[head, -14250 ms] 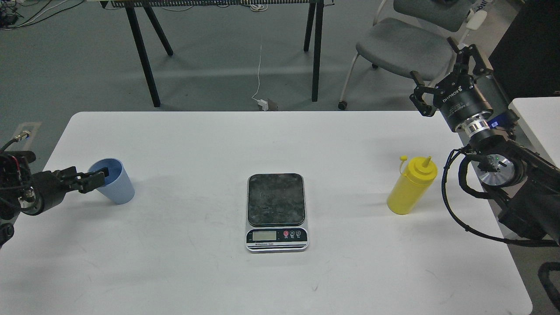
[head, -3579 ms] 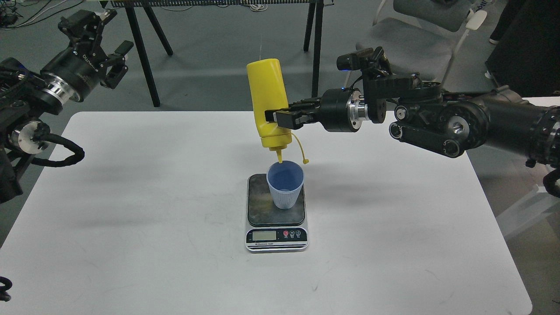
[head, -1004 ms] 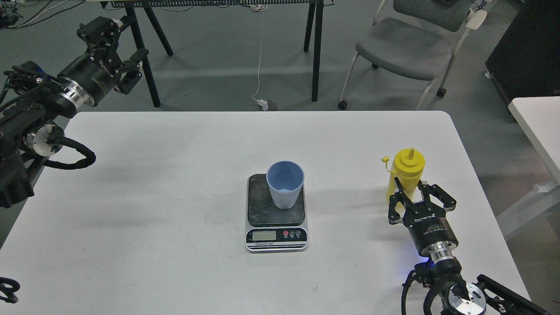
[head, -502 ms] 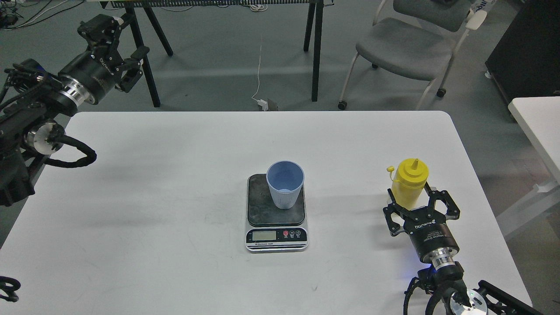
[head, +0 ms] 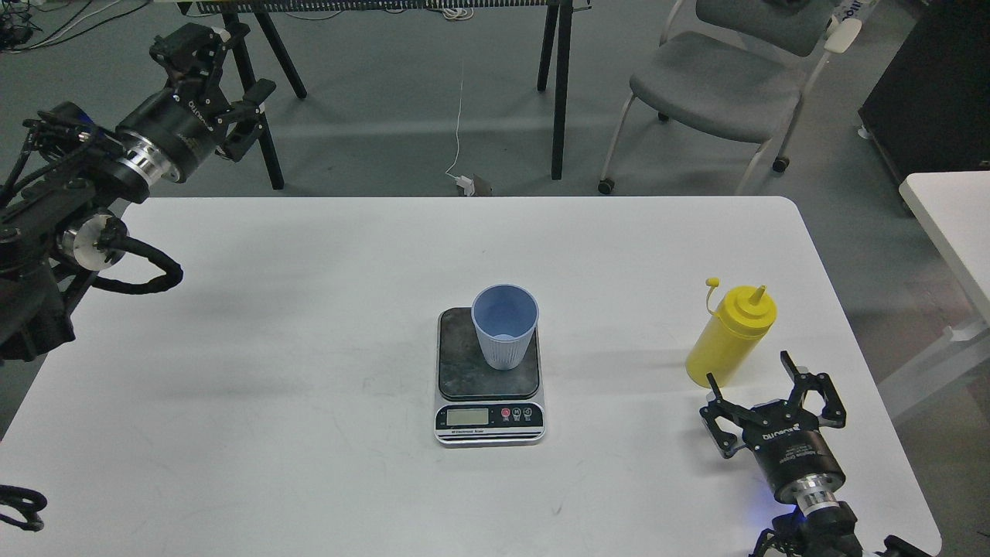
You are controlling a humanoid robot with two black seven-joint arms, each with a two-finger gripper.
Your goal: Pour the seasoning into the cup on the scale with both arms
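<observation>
The light blue ribbed cup (head: 504, 325) stands upright on the dark platform of the scale (head: 487, 371) at the table's middle. The yellow squeeze bottle (head: 731, 334) stands upright on the table at the right, its small cap hanging open on its tether. My right gripper (head: 754, 375) is open and empty, just in front of the bottle and apart from it. My left gripper (head: 220, 66) is open and empty, raised beyond the table's far left corner.
The white table (head: 309, 433) ends close to the right of the bottle. A grey chair (head: 715, 81) and black table legs (head: 251, 93) stand on the floor behind. A second white table (head: 955, 209) is at the far right.
My right gripper has let go of the bottle and drawn back toward the table's front edge; the bottle now stands free. My left gripper has shifted slightly right.
</observation>
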